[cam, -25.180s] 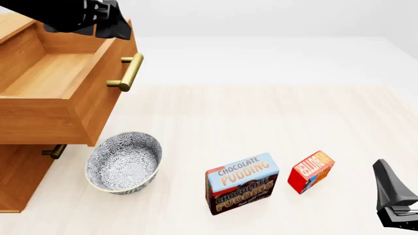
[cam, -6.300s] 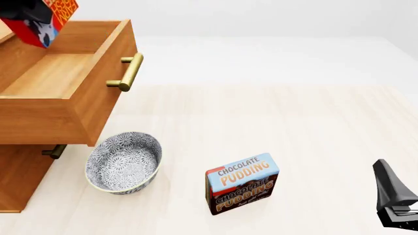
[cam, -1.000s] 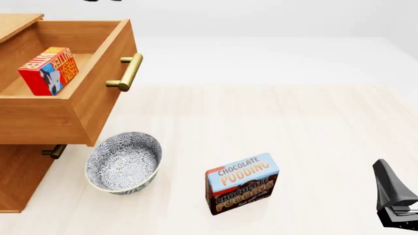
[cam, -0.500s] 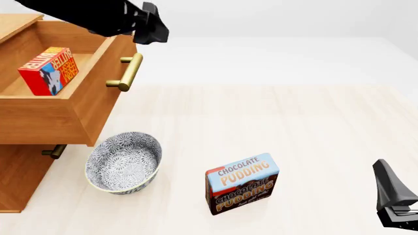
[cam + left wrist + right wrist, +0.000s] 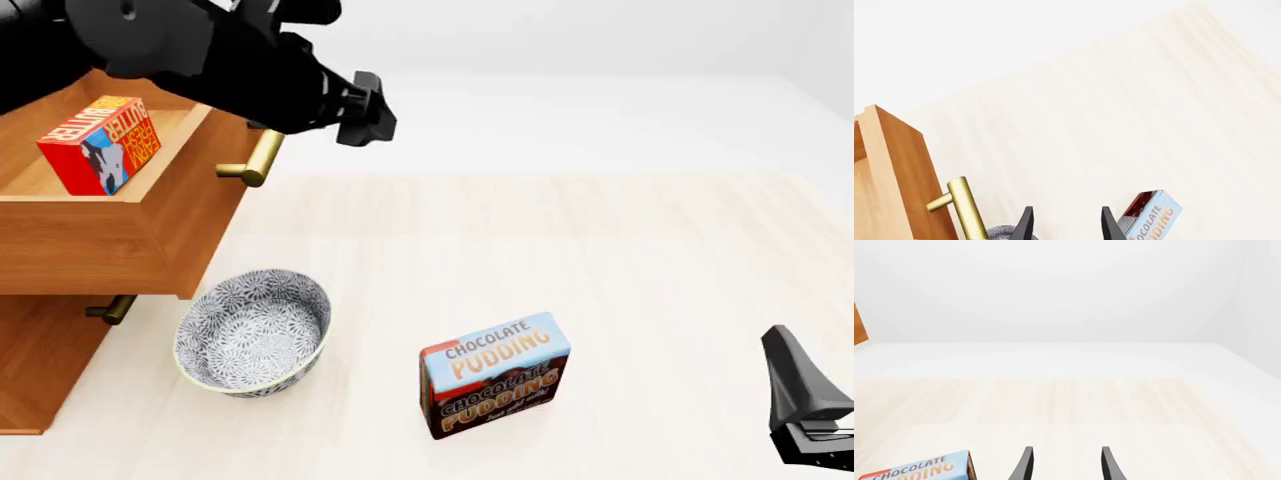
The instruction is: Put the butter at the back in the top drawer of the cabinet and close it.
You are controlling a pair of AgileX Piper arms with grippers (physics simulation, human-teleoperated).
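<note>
Bench of pale wood grain carries all items, with a plain white surround behind it. Cabinet of light brown wood stands at the left edge of the front view. Top drawer is pulled out toward the bench centre; its brass bar handle shows beyond the drawer front, partly covered by the left arm. A second brass handle on a lower drawer shows beneath the open drawer.

Left arm, black, reaches in from the upper left across the drawer's far corner. Left gripper sits in the air just past the top handle, touching nothing; in the left wrist view its jaws are spread with nothing between them, and the handle lies just beside one fingertip.

Patterned bowl, grey and white, stands on the bench beside the cabinet, below the drawer front. Chocolate pudding box stands upright to the right of the bowl, apart from it.

Butter stands inside the open top drawer, upright, red with an orange-yellow label.

Right gripper is low at the right edge of the front view, over bare bench, well apart from the pudding box; jaws spread and empty.
</note>
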